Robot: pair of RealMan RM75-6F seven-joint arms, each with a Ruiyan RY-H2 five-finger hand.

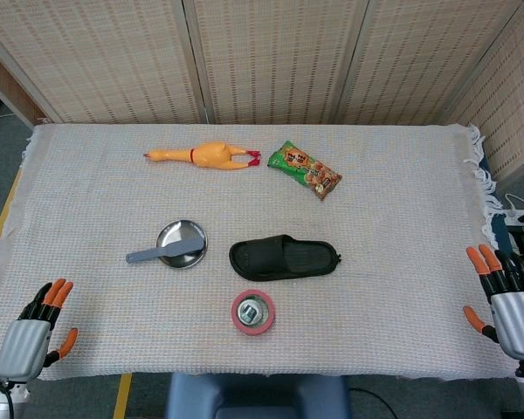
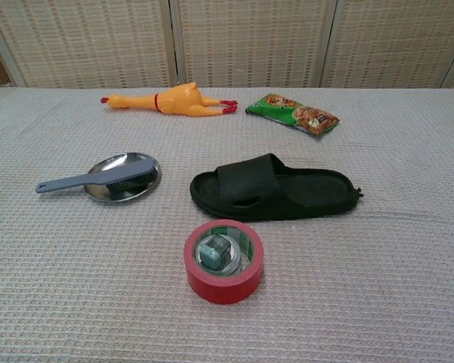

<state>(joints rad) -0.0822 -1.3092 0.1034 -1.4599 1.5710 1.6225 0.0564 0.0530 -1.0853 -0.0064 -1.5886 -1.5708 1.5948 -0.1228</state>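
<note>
My left hand [image 1: 37, 330] hovers at the table's near left corner, fingers apart, holding nothing. My right hand [image 1: 506, 297] is at the near right edge, also open and empty. Neither hand shows in the chest view. A red tape roll [image 1: 253, 312] [image 2: 224, 261] with a small greenish cube inside it lies near the front middle. Behind it lies a black slipper [image 1: 285, 258] [image 2: 276, 188]. To the left, a grey brush [image 1: 162, 253] [image 2: 94, 179] rests across a small metal plate [image 1: 182, 234] [image 2: 110, 163].
A yellow rubber chicken [image 1: 208, 155] [image 2: 169, 100] and a green snack packet [image 1: 306, 169] [image 2: 293, 113] lie at the back of the table. A white woven cloth [image 1: 402, 227] covers the table. Wicker screens [image 1: 271, 52] stand behind it.
</note>
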